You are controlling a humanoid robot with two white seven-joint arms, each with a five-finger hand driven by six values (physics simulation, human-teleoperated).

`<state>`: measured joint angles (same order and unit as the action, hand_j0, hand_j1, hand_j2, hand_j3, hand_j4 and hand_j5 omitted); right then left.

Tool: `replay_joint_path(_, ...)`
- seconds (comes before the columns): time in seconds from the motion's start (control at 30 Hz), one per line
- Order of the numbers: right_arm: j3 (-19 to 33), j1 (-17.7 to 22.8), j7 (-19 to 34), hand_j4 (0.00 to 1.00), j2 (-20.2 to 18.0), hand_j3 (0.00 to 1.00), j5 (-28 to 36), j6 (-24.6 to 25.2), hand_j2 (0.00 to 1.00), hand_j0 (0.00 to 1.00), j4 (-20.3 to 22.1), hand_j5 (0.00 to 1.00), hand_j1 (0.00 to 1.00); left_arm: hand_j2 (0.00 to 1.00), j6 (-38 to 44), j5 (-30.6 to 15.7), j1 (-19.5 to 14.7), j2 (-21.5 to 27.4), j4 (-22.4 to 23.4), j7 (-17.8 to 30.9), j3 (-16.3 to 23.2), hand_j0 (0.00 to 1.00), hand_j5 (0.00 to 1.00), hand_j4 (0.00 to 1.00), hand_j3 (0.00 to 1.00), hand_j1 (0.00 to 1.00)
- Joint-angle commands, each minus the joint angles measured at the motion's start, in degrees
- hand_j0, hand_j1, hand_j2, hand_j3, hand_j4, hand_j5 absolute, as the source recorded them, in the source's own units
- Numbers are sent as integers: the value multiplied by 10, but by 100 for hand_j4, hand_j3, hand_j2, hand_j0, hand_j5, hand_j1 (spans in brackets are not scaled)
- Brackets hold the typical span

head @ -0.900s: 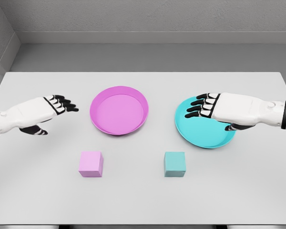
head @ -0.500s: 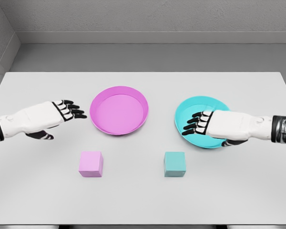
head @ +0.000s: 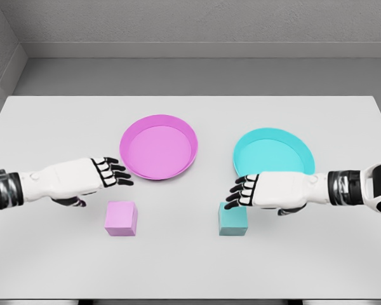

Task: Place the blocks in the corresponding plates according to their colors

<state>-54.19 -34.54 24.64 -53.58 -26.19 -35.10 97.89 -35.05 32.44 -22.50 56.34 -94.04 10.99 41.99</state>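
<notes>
Reaching down with both arms, I have two blocks to sort. My right hand [head: 249, 192] hangs right above the teal block [head: 233, 220]. Its dark fingertips [head: 236, 193] sit over the block's top back edge, so close that I cannot tell if they touch. The fingers are stretched out and loose, and they hold nothing. That block is just under and a tiny bit in front of this hand, so I think the next move is straight down and then a squeeze.

My left hand [head: 108, 175] is also open with nothing in it. The pink block [head: 121, 218] lies in front of it and a little to the right, with a gap between them. So the right hand is the nearer one to its block.

Both blocks sit on the table [head: 190, 267], near its front edge. The pink plate [head: 131, 136] is behind the pink block, and the teal plate [head: 276, 137] is behind the teal block and a bit to the right. Both plates have no block in them yet.
</notes>
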Motion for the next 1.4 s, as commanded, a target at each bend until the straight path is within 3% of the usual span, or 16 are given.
replay_joint_path(0.0, -1, 0, 15, 100, 8, 100, -3, 1, 100, 100, 0, 100, 100, 100, 0, -3, 0, 1, -5, 6, 10, 100, 100, 100, 100, 100)
replay_joint_path(0.43, -11, 2, 23, 100, 61, 100, -49, 1, 100, 100, -3, 100, 100, 100, 0, 17, -1, -3, -18, 6, 22, 100, 100, 100, 100, 100)
replay_joint_path(0.67, -25, 2, 40, 100, 87, 100, -62, 1, 100, 100, -27, 100, 100, 100, 0, 17, -7, 0, -21, 9, 40, 100, 100, 100, 100, 100)
replay_joint_path(1.13, -30, 3, 40, 100, 117, 100, -74, 1, 100, 100, -76, 100, 100, 100, 0, 21, -8, -11, -20, 10, 54, 100, 100, 100, 100, 100)
replay_joint_path(1.37, -37, -1, 43, 100, 120, 100, -75, 1, 100, 100, -76, 100, 100, 100, 0, 28, -9, -26, -19, 10, 56, 100, 100, 100, 100, 100)
